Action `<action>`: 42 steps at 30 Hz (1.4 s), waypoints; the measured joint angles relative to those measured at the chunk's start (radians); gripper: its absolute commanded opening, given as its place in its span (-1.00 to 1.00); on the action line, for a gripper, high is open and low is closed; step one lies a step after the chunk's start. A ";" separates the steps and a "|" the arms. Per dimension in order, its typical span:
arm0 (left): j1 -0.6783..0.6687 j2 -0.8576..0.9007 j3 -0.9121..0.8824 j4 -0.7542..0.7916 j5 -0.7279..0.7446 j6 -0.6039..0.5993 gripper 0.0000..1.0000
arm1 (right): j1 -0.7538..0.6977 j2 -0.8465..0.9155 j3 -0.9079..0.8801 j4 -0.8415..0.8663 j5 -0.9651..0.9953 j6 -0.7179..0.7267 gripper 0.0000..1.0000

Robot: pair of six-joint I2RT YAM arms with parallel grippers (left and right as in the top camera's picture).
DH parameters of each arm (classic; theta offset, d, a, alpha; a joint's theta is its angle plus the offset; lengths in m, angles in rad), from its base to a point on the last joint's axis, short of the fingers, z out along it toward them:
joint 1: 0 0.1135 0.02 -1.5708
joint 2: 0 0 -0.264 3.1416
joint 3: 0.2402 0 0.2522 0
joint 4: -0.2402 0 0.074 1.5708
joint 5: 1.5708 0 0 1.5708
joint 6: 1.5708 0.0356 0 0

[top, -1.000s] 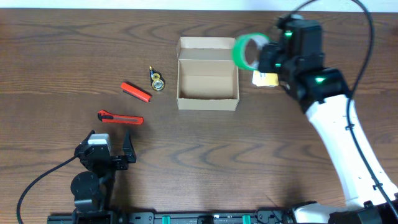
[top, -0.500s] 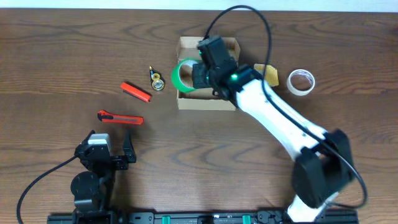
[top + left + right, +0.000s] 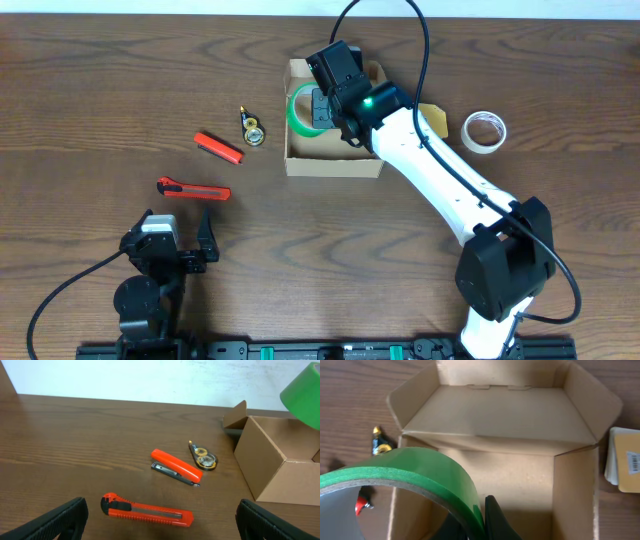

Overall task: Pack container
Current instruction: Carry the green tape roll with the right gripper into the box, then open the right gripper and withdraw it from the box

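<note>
The container is a brown cardboard box [image 3: 335, 160] with its flap lid open, at the back middle of the table; it also shows in the right wrist view [image 3: 520, 415] and the left wrist view [image 3: 280, 470]. My right gripper [image 3: 320, 105] is shut on a green tape roll [image 3: 298, 110] and holds it over the box's left part; the roll fills the lower left of the right wrist view [image 3: 405, 472]. My left gripper [image 3: 185, 240] is open and empty near the table's front left, in front of an orange box cutter [image 3: 147, 510].
On the table left of the box lie an orange box cutter [image 3: 193, 188], a red stapler [image 3: 218, 147] and a small correction-tape dispenser [image 3: 252, 129]. Right of the box lie a yellow pad [image 3: 432, 117] and a white tape roll [image 3: 484, 131].
My right arm has swung left from beside the box with the green tape roll, then shifted it slightly toward the box's back left. The left arm has not moved.
</note>
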 measured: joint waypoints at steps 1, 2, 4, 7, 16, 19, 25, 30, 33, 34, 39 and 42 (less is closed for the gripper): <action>0.000 0.000 0.000 0.000 0.000 0.000 0.91 | 0.000 0.005 0.000 0.000 0.005 0.002 -0.97; 0.000 0.000 0.000 0.000 0.000 0.000 0.91 | 0.000 0.011 0.000 -0.002 0.008 0.003 -0.97; 0.000 0.000 0.000 0.000 0.000 0.000 0.91 | 0.000 0.032 0.001 -0.008 0.011 0.007 -0.98; 0.000 0.000 0.000 0.000 0.000 0.000 0.91 | 0.000 0.074 0.001 -0.020 0.010 0.009 -0.97; 0.000 0.000 0.000 0.000 0.000 0.000 0.91 | 0.000 0.130 0.001 -0.013 0.011 0.009 -0.97; 0.000 0.000 0.000 0.000 0.000 0.000 0.91 | 0.000 0.137 0.001 -0.002 0.011 0.009 -0.90; 0.000 0.000 0.000 0.000 0.000 0.000 0.91 | 0.000 0.143 0.001 0.022 0.023 0.023 -0.23; 0.000 0.000 0.000 0.000 0.000 0.000 0.91 | 0.000 0.143 0.001 0.013 0.024 0.019 -0.18; 0.000 0.000 0.000 0.000 0.000 0.000 0.91 | 0.000 0.143 0.002 -0.026 0.011 0.021 -0.08; 0.000 0.000 0.000 0.000 0.000 0.000 0.91 | 0.000 0.140 0.002 -0.044 0.007 0.021 -0.04; 0.000 0.000 0.000 0.000 0.000 0.000 0.91 | -0.008 0.061 0.002 -0.129 0.009 0.021 0.23; 0.000 0.000 0.000 0.000 0.000 0.000 0.91 | -0.043 -0.076 0.006 -0.169 0.037 -0.003 0.31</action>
